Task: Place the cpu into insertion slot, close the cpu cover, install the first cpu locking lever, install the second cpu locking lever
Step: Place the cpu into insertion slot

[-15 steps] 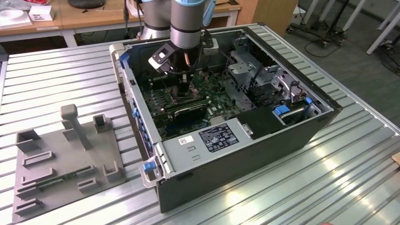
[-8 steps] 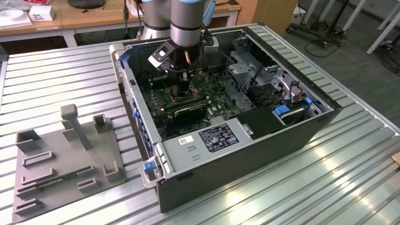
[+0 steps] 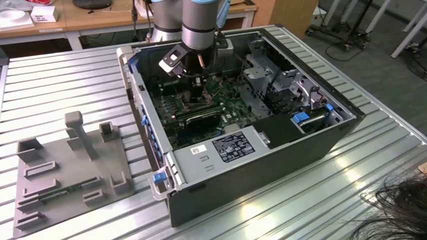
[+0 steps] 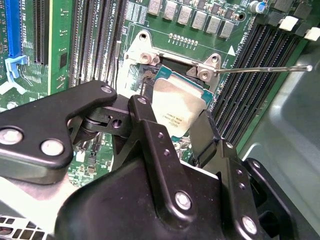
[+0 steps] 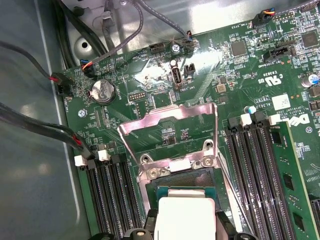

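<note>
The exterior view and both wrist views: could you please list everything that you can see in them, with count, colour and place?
table: 1, silver, under everything
computer case: 1, dark, open on the table
fixture tray: 1, grey, on the table, exterior view's left
motherboard: 1, green, inside the case
insertion slot: 1, dark, on the motherboard
cpu cover: 1, silver, raised open beside the slot
memory slots: several, black, both sides of the slot
locking levers: 2, silver, one reaching out over memory slots
coin battery: 1, silver, on the motherboard
cpu: 1, silver-grey, over the slot
person's hair: 1 patch, dark, exterior view's lower right corner
arm: 1, grey, above the case
gripper: 1, black, shut on the cpu
</note>
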`<state>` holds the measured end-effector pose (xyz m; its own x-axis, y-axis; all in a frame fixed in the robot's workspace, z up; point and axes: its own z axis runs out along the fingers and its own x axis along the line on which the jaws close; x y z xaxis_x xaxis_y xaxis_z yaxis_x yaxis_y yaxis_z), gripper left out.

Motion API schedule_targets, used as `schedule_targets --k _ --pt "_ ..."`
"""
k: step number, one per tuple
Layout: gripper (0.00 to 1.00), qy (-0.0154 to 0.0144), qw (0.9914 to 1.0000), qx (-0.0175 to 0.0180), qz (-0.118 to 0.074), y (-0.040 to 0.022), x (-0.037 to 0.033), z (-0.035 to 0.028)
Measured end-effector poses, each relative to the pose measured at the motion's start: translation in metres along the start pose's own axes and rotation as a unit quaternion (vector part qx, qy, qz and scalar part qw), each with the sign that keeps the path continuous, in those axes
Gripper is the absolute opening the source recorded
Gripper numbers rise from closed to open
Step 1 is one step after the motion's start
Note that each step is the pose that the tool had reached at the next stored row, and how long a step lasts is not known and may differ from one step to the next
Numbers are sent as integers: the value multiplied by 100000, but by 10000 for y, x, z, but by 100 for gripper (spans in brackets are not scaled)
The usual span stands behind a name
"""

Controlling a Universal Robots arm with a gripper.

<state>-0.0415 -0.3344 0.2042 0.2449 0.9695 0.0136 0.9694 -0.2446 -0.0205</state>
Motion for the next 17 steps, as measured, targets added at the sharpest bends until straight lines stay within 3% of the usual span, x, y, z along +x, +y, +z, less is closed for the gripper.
schedule_targets --k 9,14,17 --pt "54 9 100000 -25 -57 0 0 0" --pt "54 235 99995 -888 -472 0 0 1" --pt "54 235 99990 -924 -1002 0 0 0"
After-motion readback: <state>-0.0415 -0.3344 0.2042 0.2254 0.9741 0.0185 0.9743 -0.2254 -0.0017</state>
